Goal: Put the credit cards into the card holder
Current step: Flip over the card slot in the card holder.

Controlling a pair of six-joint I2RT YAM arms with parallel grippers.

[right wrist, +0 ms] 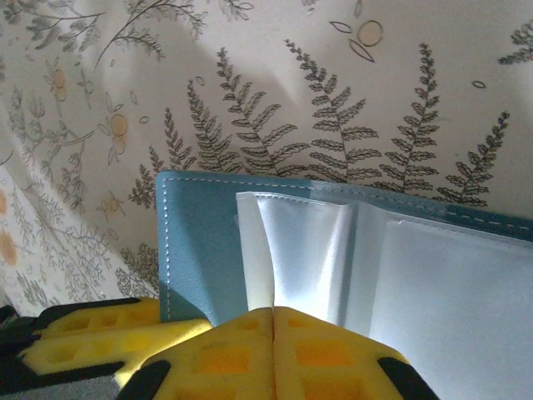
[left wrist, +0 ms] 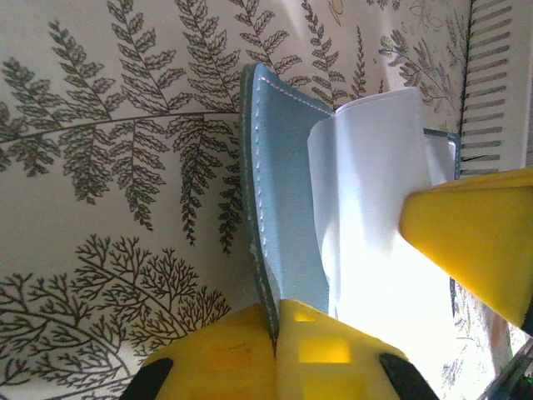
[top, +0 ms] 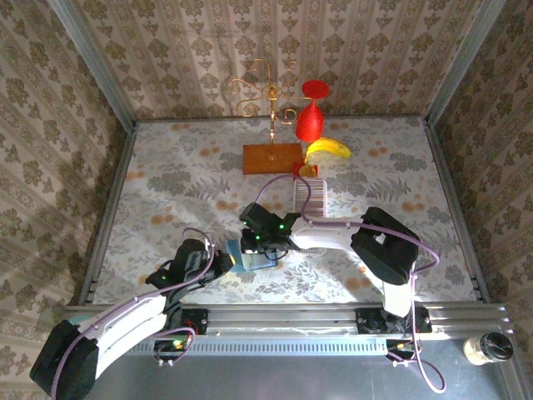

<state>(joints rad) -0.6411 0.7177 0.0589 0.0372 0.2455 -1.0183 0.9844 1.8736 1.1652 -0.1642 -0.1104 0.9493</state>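
On the left, the left arm reaches in from the near corner and its left gripper sits low over the fern-patterned worktop. In the left wrist view its yellow jaws are pressed together with the stitched teal edge of the card holder nipped between them.

The card holder is open near the front middle of the worktop, between the two grippers. Its teal cover is held up off the cloth and a pale, clear inner sleeve curls up off it.

From the other side, the right arm bends across from its base and brings the right gripper down onto the same wallet. In the right wrist view its yellow jaws are closed tight, and the lower edge of the clear sleeve runs down into the seam where they meet, so it appears to be pinching that sleeve. The teal cover shows to the left of the sleeve.

Farther back and a little to the right, a white slotted rack lies on the worktop, well apart from the card holder. Behind it is an orange-brown wooden block carrying a gold wire stand, and beside it a banana and a red goblet. A small jar sits off the worktop at the near right corner.
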